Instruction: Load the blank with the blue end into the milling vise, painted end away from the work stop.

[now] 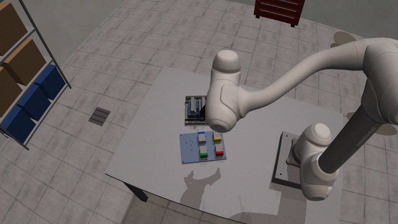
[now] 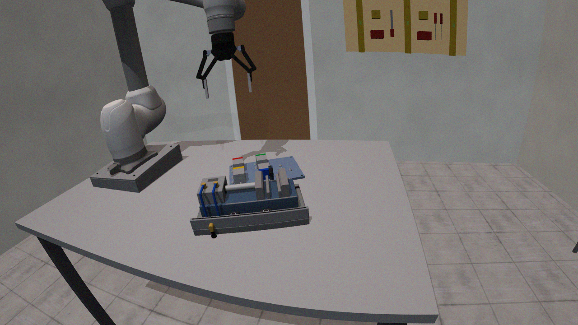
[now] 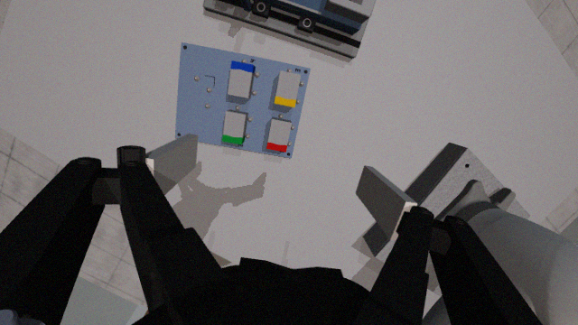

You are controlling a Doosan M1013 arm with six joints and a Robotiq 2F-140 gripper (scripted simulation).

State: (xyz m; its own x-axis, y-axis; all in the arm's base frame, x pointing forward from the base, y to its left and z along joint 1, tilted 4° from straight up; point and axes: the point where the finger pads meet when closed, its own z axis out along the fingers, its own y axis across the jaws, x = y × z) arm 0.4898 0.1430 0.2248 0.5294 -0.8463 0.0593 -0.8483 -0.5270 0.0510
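The blank with the blue end lies on the blue infeed plate, in the corner of the group nearest the vise, painted end toward the vise. In the exterior view it is mostly hidden behind the jaws. The milling vise stands beside the plate with nothing between its jaws. Its hosed block is on the left, the fixed jaw on the right. My gripper is open and empty. It hangs high above the table, back from the plate toward the robot base.
Three other blanks lie on the plate: yellow end, green end, red end. The robot base stands near the middle of a table edge. My arm hides part of the vise in the top view.
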